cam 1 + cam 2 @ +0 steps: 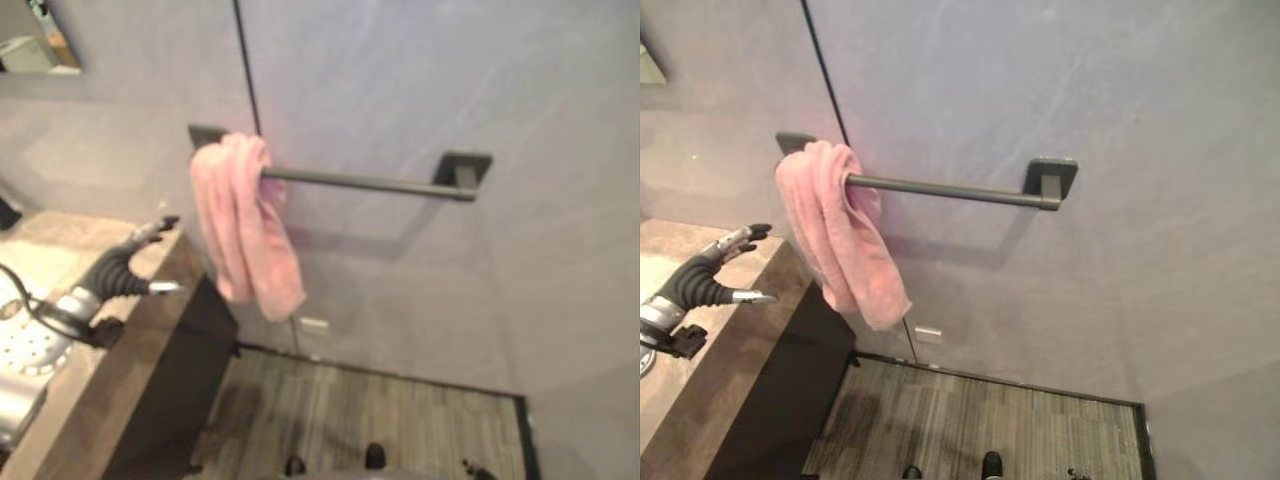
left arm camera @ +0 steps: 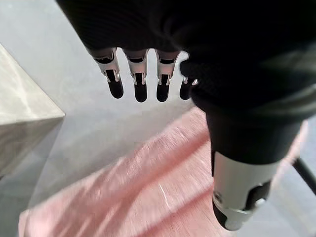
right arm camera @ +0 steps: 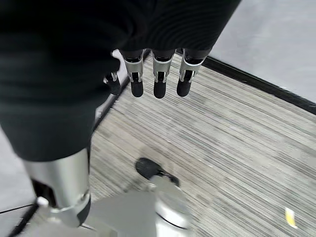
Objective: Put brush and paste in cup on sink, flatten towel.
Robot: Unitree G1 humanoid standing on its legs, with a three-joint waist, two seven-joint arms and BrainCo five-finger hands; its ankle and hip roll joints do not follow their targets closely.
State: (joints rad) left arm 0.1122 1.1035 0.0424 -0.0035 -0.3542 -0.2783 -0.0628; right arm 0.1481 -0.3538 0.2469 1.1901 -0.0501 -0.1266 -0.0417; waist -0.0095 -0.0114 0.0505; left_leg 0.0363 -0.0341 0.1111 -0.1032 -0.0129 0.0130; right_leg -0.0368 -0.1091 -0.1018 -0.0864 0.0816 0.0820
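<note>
One pink towel [image 1: 243, 224] bunched on rail [image 1: 370, 181] — left hand [image 1: 135, 260] near.

Right hand [image 3: 148, 74] over striped grey plank floor [image 3: 237, 128], nothing held. Fingers [image 3: 158, 81] straight and relaxed in a row, dark tips toward the floor; thumb [image 3: 61, 187] apart, silver with dark tip. Dark baseboard [image 3: 261, 84] along the floor's edge, pale grey wall [image 3: 276, 34] beyond it. Small yellowish speck [image 3: 290, 216] on the floor.
</note>
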